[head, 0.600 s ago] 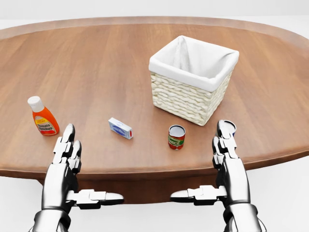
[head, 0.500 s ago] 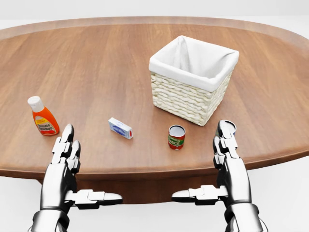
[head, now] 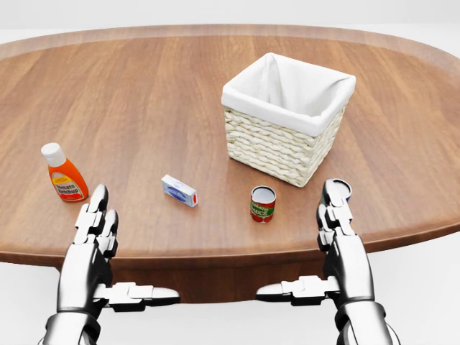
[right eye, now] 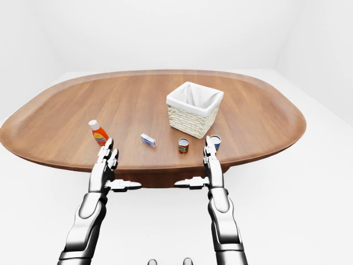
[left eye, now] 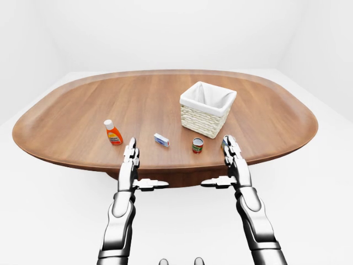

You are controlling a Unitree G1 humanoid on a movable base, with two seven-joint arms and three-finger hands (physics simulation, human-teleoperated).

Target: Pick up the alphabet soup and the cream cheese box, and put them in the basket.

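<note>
The tomato sauce can [head: 263, 203], with a red and green label, stands on the wooden table [head: 144, 93] just below the basket in the head view. A small white and blue cream cheese box [head: 179, 190] lies flat to its left. The wicker basket [head: 273, 147] has a white cloth lining and nothing shows inside it. My left hand [head: 129, 248] hovers open at the table's near edge, below and left of the box. My right hand [head: 302, 244] is open too, at the edge just right of the sauce can. Neither hand touches anything.
An orange tomato ketchup bottle [head: 64, 175] stands upright at the left, just above my left hand. A second can with a blue label [right eye: 215, 142] stands behind my right fingertips, mostly hidden in the head view. The table's rim runs under both hands.
My left hand has drifted slightly down and left in the head view. The right hand and all the objects stay where they were.
</note>
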